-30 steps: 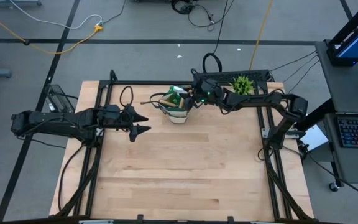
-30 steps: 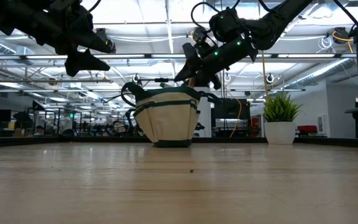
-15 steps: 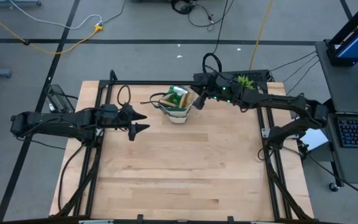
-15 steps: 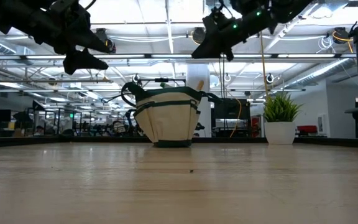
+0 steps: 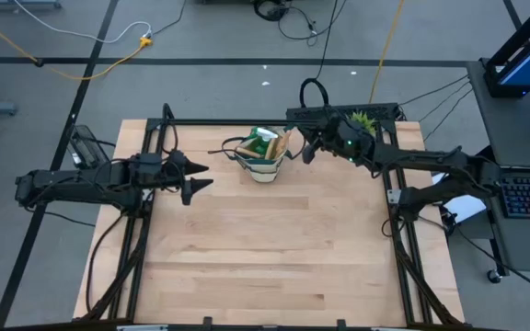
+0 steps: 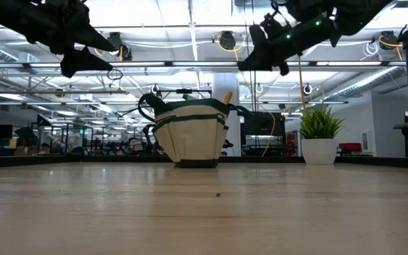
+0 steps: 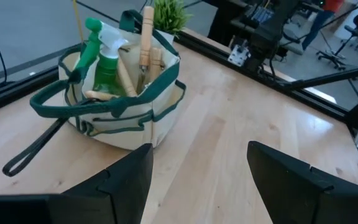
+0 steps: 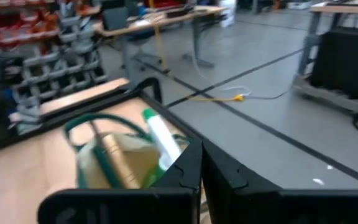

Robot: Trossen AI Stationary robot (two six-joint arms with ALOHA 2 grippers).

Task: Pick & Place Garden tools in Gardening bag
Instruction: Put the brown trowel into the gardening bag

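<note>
The beige gardening bag (image 5: 261, 156) with its dark green band stands on its base at the table's far middle; it also shows in the low view (image 6: 188, 138) and the left wrist view (image 7: 120, 109). A green spray bottle (image 7: 107, 59) and wooden tool handles (image 7: 146, 43) stick up out of it. My left gripper (image 5: 199, 175) hovers open and empty to the left of the bag. My right gripper (image 5: 305, 147) is shut and empty, in the air just right of the bag, above its rim (image 6: 261, 55).
A small potted green plant (image 5: 361, 121) stands at the far right behind my right arm. A black frame rail (image 5: 228, 122) runs along the far edge behind the bag. Bare wooden tabletop (image 5: 265, 248) spreads from the middle to the near edge.
My right gripper has risen from over the bag's right rim and drawn back toward the table's right edge. A wooden handle now leans out of the bag's right side. My left gripper has drawn back a little toward the table's left edge and gone up slightly.
</note>
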